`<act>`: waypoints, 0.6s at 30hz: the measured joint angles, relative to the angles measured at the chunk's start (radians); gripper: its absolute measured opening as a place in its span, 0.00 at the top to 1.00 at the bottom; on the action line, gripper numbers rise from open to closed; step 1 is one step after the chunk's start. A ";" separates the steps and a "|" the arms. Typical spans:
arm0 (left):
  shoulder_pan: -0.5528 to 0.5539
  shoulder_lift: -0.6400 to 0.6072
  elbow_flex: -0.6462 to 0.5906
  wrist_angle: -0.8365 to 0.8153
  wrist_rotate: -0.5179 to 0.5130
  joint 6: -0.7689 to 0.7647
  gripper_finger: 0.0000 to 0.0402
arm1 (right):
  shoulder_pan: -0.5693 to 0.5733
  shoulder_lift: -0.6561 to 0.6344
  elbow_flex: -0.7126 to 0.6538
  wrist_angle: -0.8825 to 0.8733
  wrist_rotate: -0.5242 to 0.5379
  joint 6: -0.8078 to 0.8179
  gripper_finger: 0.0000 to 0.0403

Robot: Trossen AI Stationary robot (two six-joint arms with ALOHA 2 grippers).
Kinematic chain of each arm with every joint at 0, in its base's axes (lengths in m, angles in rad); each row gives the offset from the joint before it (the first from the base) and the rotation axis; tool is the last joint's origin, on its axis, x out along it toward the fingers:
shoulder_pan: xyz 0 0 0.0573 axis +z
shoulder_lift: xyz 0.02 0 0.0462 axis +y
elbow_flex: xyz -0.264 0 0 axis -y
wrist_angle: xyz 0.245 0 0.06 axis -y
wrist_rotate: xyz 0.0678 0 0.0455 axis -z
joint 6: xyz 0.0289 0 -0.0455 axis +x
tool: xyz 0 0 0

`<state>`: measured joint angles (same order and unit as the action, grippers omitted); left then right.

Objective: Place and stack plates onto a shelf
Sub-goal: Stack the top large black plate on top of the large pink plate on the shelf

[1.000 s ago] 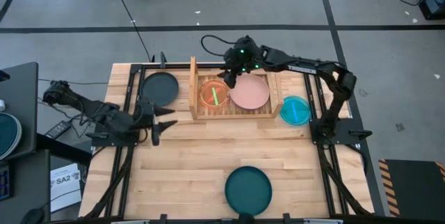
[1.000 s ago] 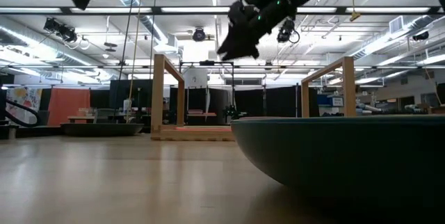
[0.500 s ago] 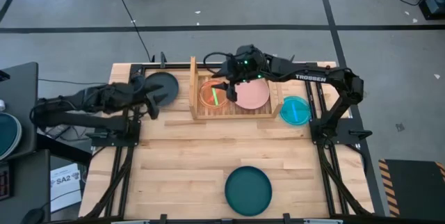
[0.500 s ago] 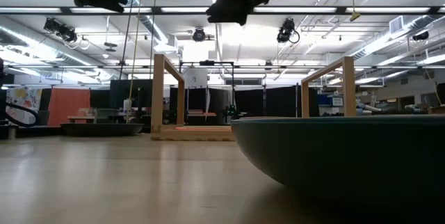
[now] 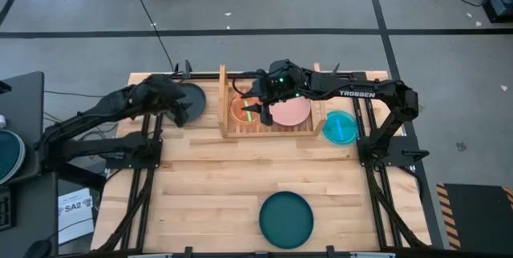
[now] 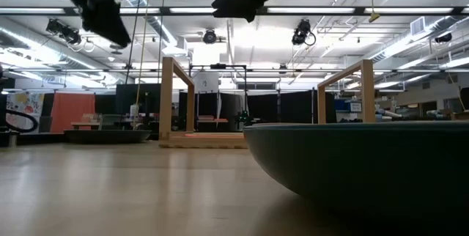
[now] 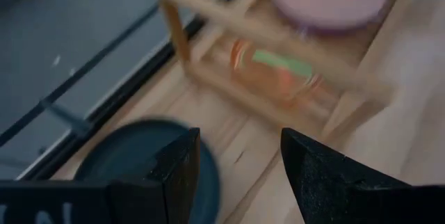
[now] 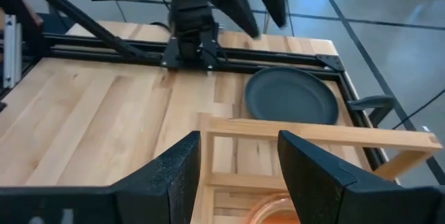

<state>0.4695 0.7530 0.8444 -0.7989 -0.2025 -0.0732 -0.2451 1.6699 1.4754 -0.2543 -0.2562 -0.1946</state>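
Standing over the table's far edge, the left gripper (image 5: 178, 112) hangs with its 2 fingers spread apart and nothing between them, high above a dark plate (image 5: 186, 99) lying flat on the table (image 5: 216, 186) beside the shelf (image 5: 271, 130). From the left wrist view that same dark plate (image 7: 132, 158) shows right beneath the fingers (image 7: 182, 172).

Across the way, the right gripper (image 5: 258, 106) hovers above the shelf with its fingers parted and empty, over the orange plate (image 5: 244, 110). That translucent orange plate sits in the shelf's left half, and a pink plate (image 5: 290, 110) lies next to it in the right half. 1 small cyan plate (image 5: 341, 126) rests on the table just outside the shelf's right board. Well apart from all this, a large teal plate (image 5: 286, 218) sits near the table's front edge, filling the low view (image 6: 366, 163).
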 joint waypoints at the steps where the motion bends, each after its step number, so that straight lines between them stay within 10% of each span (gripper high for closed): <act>1: 0.021 0.021 0.000 -0.020 0.005 0.012 0.49 | 0.006 0.000 0.000 -0.001 0.000 0.000 0.51; 18: 0.163 0.396 -0.001 -0.040 0.129 0.041 0.49 | 0.033 -0.018 0.000 -0.185 0.000 -0.027 0.51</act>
<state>0.6323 1.1490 0.8436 -0.8390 -0.0734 -0.0319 -0.2117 1.6521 1.4754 -0.4397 -0.2561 -0.2213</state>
